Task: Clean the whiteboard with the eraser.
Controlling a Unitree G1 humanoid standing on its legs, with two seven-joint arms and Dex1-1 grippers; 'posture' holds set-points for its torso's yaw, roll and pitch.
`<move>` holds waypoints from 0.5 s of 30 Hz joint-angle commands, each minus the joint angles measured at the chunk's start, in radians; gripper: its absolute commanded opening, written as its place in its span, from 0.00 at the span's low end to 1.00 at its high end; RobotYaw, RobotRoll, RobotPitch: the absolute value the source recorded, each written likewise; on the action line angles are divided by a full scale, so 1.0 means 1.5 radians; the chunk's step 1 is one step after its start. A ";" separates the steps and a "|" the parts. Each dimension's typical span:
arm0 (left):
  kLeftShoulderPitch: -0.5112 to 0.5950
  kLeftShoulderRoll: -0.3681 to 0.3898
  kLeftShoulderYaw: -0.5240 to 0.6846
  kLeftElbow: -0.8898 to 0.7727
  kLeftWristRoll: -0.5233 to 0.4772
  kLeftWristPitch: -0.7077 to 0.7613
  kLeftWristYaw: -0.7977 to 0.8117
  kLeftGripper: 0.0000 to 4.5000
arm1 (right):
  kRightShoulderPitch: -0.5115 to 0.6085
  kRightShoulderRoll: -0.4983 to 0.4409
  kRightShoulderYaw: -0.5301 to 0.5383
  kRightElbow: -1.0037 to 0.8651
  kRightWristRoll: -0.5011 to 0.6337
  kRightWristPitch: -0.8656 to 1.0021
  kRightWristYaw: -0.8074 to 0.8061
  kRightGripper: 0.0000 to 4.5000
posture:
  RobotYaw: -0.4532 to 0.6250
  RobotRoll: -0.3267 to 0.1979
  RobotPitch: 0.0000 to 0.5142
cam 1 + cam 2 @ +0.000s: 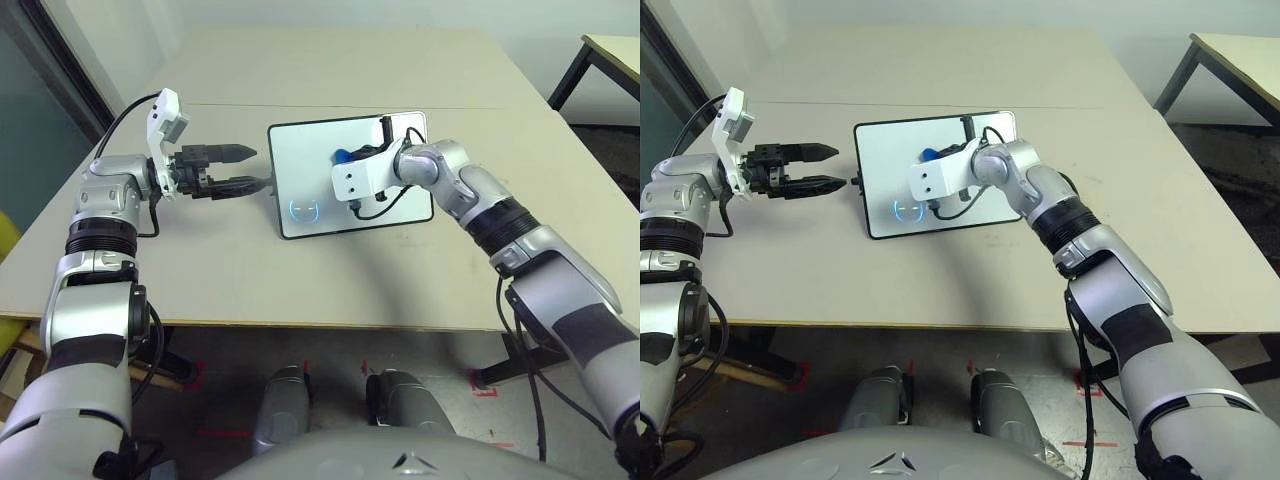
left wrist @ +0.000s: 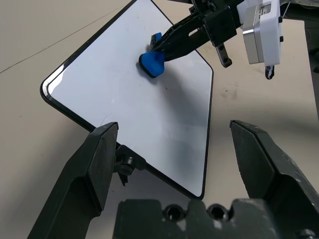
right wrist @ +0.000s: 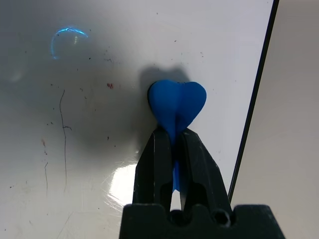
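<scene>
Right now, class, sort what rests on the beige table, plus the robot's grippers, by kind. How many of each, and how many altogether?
White rectangular whiteboard with thin black frame: 1
Bright blue bone-shaped eraser: 1
Black two-fingered grippers: 2, the left gripper open beside the board, the right gripper shut on the eraser
Total: 4

**Around the work area**

A pale beige surface (image 1: 300,280) has a thin seam running across its far part. A second table (image 1: 610,55) with dark legs stands apart at the far right. Red tape marks (image 1: 485,390) dot the floor below.
</scene>
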 commanded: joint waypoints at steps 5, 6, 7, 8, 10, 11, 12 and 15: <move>-0.002 0.003 -0.003 -0.003 0.006 0.001 0.001 1.00 | 0.010 -0.046 -0.002 0.009 -0.005 -0.001 0.013 0.00 | 0.57 0.62 0.07; -0.002 0.003 -0.004 -0.003 0.006 0.001 0.001 1.00 | 0.012 -0.056 -0.003 0.006 -0.008 -0.001 0.011 0.00 | 0.56 0.62 0.07; -0.003 0.002 -0.004 -0.001 0.007 0.000 0.001 1.00 | 0.015 -0.066 -0.006 0.002 -0.008 0.001 0.010 0.00 | 0.56 0.62 0.07; -0.004 0.001 -0.005 0.001 0.007 -0.001 0.002 1.00 | 0.018 -0.077 -0.010 -0.004 -0.005 0.003 0.012 0.00 | 0.56 0.62 0.06; -0.006 -0.001 -0.005 0.004 0.008 -0.002 0.003 1.00 | 0.027 -0.097 -0.019 -0.022 0.003 0.010 0.020 0.00 | 0.56 0.62 0.06; -0.006 -0.002 -0.005 0.005 0.008 -0.002 0.003 1.00 | 0.033 -0.108 -0.024 -0.031 0.008 0.014 0.024 0.00 | 0.56 0.62 0.06; -0.007 -0.003 -0.005 0.005 0.008 -0.003 0.003 1.00 | 0.042 -0.122 -0.032 -0.045 0.014 0.018 0.031 0.00 | 0.56 0.62 0.06; -0.008 -0.004 -0.005 0.005 0.008 -0.003 0.002 1.00 | 0.078 -0.150 -0.082 -0.107 0.070 0.060 0.073 0.00 | 0.56 0.62 0.06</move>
